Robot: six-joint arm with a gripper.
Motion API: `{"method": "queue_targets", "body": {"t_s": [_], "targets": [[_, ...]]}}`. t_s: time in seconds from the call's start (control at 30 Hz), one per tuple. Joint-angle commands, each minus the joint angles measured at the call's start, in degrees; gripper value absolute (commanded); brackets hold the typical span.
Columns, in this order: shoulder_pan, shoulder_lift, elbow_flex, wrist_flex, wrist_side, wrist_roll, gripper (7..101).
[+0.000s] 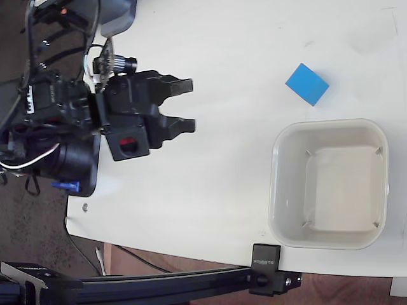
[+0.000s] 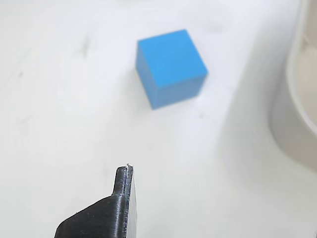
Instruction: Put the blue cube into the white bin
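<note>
Far left in the fixed view: black arm body with cables, hanging over the edge of the white table [image 1: 222,210]. Just right of it, the gripper [image 1: 189,105], two black fingers pointing right, parted with a clear gap between the tips, nothing held. Open tabletop beyond the fingertips. Further right and near the top, the blue cube [image 1: 307,83], resting flat on the table, turned at an angle, well apart from the gripper. Just below the cube, close but not touching, the white bin [image 1: 327,238], squarish with rounded corners, upright, nothing visible inside. Along the bottom edge, a black rail with a clamp [image 1: 267,273] fixed at the table's rim. In the wrist view, one black finger [image 2: 121,208] at lower left-centre, the other out of frame; ahead of it, above and slightly right, the blue cube [image 2: 171,67] standing alone on the white surface; at far right, a curved piece of the white bin [image 2: 297,99], near the cube with bare table between.
</note>
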Motion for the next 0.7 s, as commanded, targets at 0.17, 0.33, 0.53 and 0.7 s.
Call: {"method": "queue_targets", "body": {"t_s": [0.17,0.33,0.53,0.7], "targets": [[0.88,-19.69,-22.94,5.10,-7.38,-11.16,99.2],[0.97,-28.56,-31.82,8.44,-9.49,-15.47,99.7],[0.44,-36.30,-42.80,13.80,-10.37,-17.75,100.0],[-0.09,-42.45,-51.68,17.75,-11.16,-18.37,100.0]]}}
